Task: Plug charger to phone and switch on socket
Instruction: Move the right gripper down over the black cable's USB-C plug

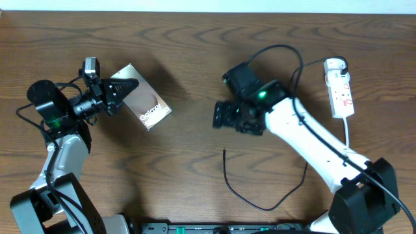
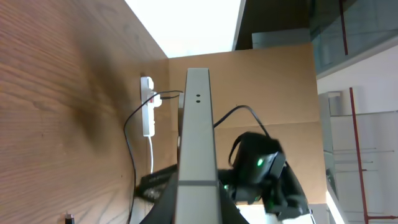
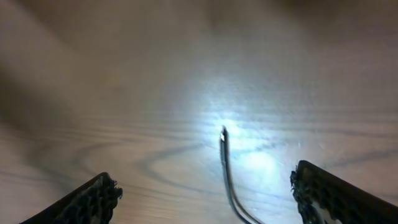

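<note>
Setting: a dark wood-grain table (image 1: 195, 45) seen from above, with one robot arm at each side.

Left claw: the left gripper (image 1: 127, 88) is closed on the phone, pinching it at one end.

Phone: the phone (image 1: 144, 104) is a shiny brown-grey slab with white "Galaxy" lettering. It is over the left of the table, turned at an angle. The left wrist camera sees it edge-on (image 2: 196, 137), as a narrow pale strip running straight out from the claw. It is held well above the wood.

Right claw: the right gripper (image 1: 216, 116) is open, its jaws wide apart with nothing between them. It hangs over the middle of the table, pointing nearly straight down. From its own camera the two dark fingers (image 3: 93, 199) frame the lower corners.

Charger: the charger (image 1: 225, 170) is a thin black cable. It loops across the wood near the front edge, below the right arm.

Plug tip: the plug tip (image 3: 223, 133) lies on the table under the open right claw, between the fingers and touching neither. It is well apart from the phone.

Socket: the socket (image 1: 342, 94) is a white power strip with small red marks, lying at the far right. The charger's white plug head (image 1: 335, 65) sits at its far end. A thick white cord (image 1: 348, 133) leaves its near end.

Switch: it is too small to tell whether it is on or off.
</note>
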